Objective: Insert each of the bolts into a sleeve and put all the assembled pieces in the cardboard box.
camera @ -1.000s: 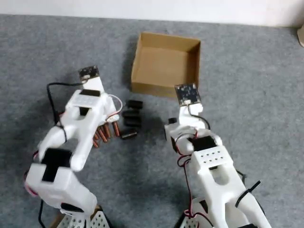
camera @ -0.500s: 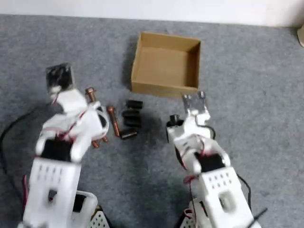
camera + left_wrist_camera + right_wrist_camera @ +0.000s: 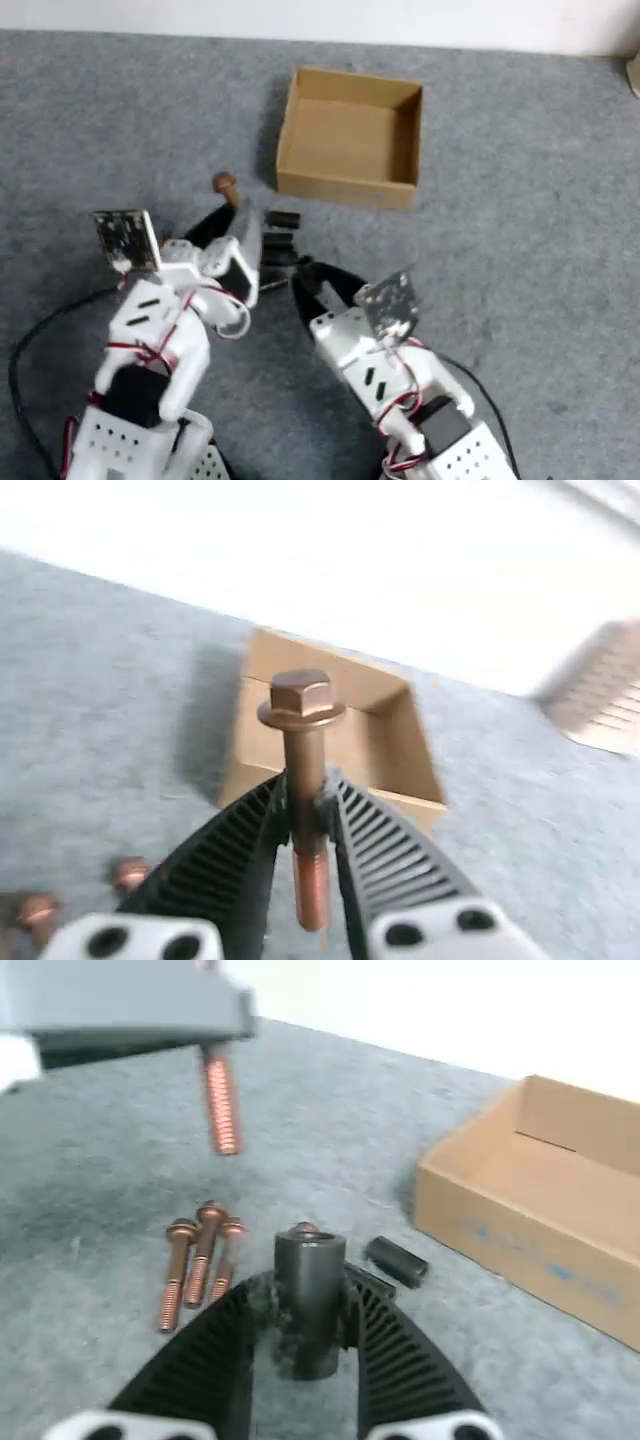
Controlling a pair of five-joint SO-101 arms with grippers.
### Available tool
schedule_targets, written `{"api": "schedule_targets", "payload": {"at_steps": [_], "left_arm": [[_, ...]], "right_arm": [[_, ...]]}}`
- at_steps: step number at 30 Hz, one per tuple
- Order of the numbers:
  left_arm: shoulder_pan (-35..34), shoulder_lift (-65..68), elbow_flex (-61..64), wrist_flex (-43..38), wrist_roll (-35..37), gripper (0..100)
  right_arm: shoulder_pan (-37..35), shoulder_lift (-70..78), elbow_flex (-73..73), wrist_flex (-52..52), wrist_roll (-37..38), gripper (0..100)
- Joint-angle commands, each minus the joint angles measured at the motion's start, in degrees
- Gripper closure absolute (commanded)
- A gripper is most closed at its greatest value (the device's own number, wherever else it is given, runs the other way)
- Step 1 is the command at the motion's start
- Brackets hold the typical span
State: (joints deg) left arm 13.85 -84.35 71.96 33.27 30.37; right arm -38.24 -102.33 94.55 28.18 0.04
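Note:
My left gripper [image 3: 305, 785] is shut on a copper bolt [image 3: 303, 742], held upright above the carpet with its hex head up. In the high view this bolt [image 3: 226, 187] sticks out of the left gripper [image 3: 232, 213] just left of the loose black sleeves [image 3: 280, 221]. My right gripper [image 3: 308, 1285] is shut on a black sleeve [image 3: 310, 1295], open end up, low over the carpet. The left arm's bolt thread [image 3: 221, 1103] hangs above and to one side of it. The cardboard box [image 3: 349, 136] stands open at the back.
Three spare copper bolts [image 3: 200, 1260] lie side by side on the grey carpet near the held sleeve. Another black sleeve [image 3: 397, 1260] lies between them and the box wall [image 3: 520, 1245]. Two bolt heads [image 3: 128, 872] show under the left gripper.
The left arm has lifted a bolt off the pile and swung it toward the sleeves. The right arm has drawn back from the box and turned toward the left arm with a sleeve.

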Motion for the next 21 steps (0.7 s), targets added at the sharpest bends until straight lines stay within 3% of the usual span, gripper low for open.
{"api": "schedule_targets", "payload": {"at_steps": [1,13,21], "left_arm": [[6.20,-4.44,1.27,-2.90,0.88,100],[7.16,-8.04,4.53,-3.08,0.97,100],[7.25,-7.87,4.53,-6.15,3.69,100]], "right_arm": [[-1.71,0.22,1.54,-5.67,1.23,99.4],[-1.54,0.22,2.59,-5.67,1.23,99.4],[-1.80,0.22,2.86,-5.58,6.68,99.4]]}}
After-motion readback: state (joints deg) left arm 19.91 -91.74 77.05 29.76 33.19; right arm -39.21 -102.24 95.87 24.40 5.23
